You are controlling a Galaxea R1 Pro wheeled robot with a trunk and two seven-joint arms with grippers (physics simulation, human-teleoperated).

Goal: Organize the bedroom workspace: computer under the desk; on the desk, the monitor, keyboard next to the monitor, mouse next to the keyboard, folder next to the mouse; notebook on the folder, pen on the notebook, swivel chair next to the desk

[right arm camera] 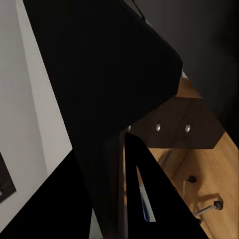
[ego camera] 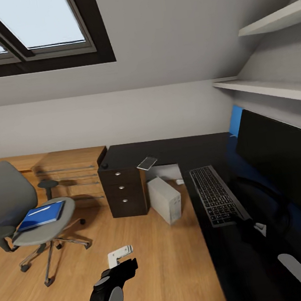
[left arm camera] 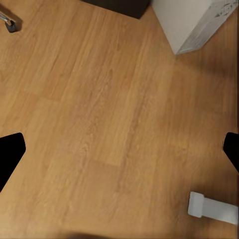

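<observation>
Left claw (ego camera: 121,263) hangs low over the wood floor (ego camera: 162,272), fingers spread wide and holding nothing; ahead of it stands the computer (ego camera: 165,199) beside the drawer cabinet (ego camera: 123,192), and off to its left the chair (ego camera: 20,210) carries the blue folder (ego camera: 41,215). To its right, on the black counter (ego camera: 169,150), lie the keyboard (ego camera: 217,195) and the monitor (ego camera: 285,161). Whether the right claw is open or closed cannot be told.

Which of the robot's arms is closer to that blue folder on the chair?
The left. Its gripper hangs over the bare floor, not far to the right of the swivel chair holding the folder. The right arm reaches over the desk by the keyboard, much farther away.
</observation>
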